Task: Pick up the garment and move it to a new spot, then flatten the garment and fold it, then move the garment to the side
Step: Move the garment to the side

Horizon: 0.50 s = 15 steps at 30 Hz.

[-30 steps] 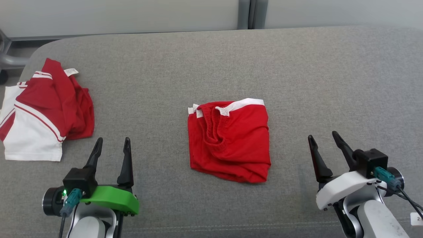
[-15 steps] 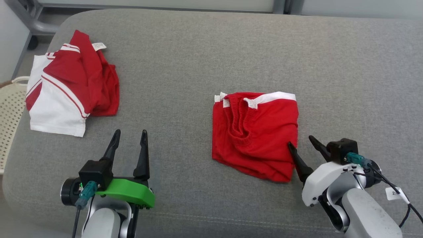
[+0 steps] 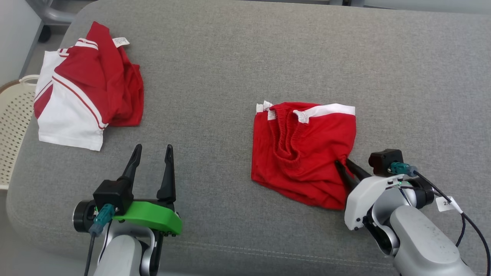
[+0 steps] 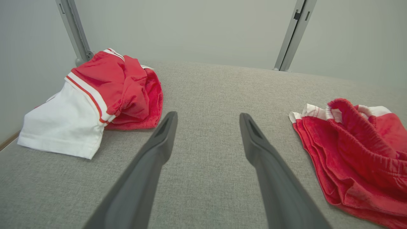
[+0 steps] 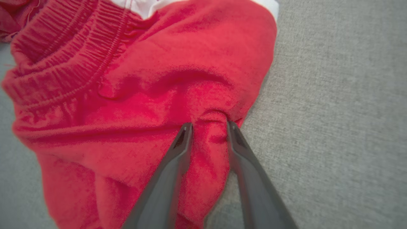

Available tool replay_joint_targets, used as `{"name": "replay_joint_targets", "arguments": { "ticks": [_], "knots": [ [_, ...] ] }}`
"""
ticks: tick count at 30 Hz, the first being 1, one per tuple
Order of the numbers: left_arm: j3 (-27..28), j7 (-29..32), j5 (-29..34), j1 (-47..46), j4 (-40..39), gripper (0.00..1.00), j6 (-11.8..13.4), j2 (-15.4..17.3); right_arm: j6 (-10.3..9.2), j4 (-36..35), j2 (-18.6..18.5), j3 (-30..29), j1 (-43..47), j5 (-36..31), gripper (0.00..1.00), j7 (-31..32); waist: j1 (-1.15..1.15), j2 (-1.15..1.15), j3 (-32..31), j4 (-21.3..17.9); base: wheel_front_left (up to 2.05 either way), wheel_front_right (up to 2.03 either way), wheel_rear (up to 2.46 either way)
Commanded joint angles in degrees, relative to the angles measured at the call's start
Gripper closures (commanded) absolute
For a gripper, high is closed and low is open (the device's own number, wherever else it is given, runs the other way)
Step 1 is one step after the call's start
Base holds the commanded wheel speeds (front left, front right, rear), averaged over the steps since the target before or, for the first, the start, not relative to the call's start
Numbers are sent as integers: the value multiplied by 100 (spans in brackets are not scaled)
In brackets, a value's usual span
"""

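The garment (image 3: 303,149) is a pair of red shorts with a white band, lying folded into a rough square at the centre right of the grey cushion (image 3: 230,57). My right gripper (image 3: 342,161) reaches onto its right edge, fingers drawn in on a raised ridge of red cloth. The right wrist view shows the gripper (image 5: 209,124) with that pinch of the garment (image 5: 143,79) bunched between its tips. My left gripper (image 3: 153,146) stands open above bare cushion at the lower left, holding nothing. In the left wrist view the gripper (image 4: 209,115) points between the two cloth piles, with the garment (image 4: 356,149) to its right.
A second red and white garment (image 3: 80,88) lies heaped at the cushion's far left, also in the left wrist view (image 4: 95,98). A cream perforated basket (image 3: 13,126) stands off the cushion's left edge. Bare grey cushion lies between the two garments and beyond them.
The head camera has shifted down and left. My right gripper has moved in to the garment's right edge and narrowed from wide open onto a fold of cloth. The left gripper stays open.
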Motion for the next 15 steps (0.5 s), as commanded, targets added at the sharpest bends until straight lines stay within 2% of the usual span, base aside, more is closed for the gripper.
{"name": "replay_joint_targets", "arguments": {
  "ticks": [1, 8, 15],
  "knots": [
    [19, -46, -23, -73, 24, 0, 11, -13, -4, -10, -38, 50, 13, 5, 100, 6, 0, 0, 4, -66, 0, 0, 0],
    [59, -37, 35, -123, -85, 0, -25, 11, -7, -394, -238, 28, 109, -355, 100, -145, 0, 0, 34, -370, 0, 0, 0],
    [92, -38, 100, -159, -263, 0, -34, 111, -7, -1043, -521, -241, 487, -859, 100, -66, 0, 0, 181, -1006, 0, 0, 0]
  ]
}}
